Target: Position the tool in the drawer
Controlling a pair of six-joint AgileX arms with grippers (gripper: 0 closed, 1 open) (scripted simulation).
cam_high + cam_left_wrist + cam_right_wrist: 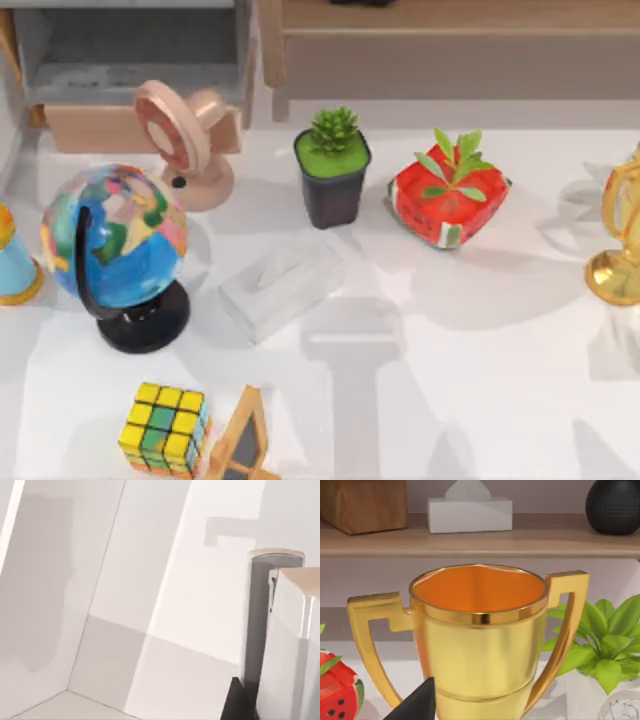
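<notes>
Nearest on the white table (450, 400), a Rubik's cube (165, 428) sits at the left. Behind it stands a globe (115, 240), with a pale tissue box (280, 288) beside it. Farther back are a dark-potted succulent (333, 165) and a pink fan (185, 140). At the far left the drawer (130, 50) is pulled open, grey inside. The right gripper (415, 705) faces a gold trophy (480, 630); the left gripper (235, 702) faces white walls. How either's jaws stand, I cannot tell
</notes>
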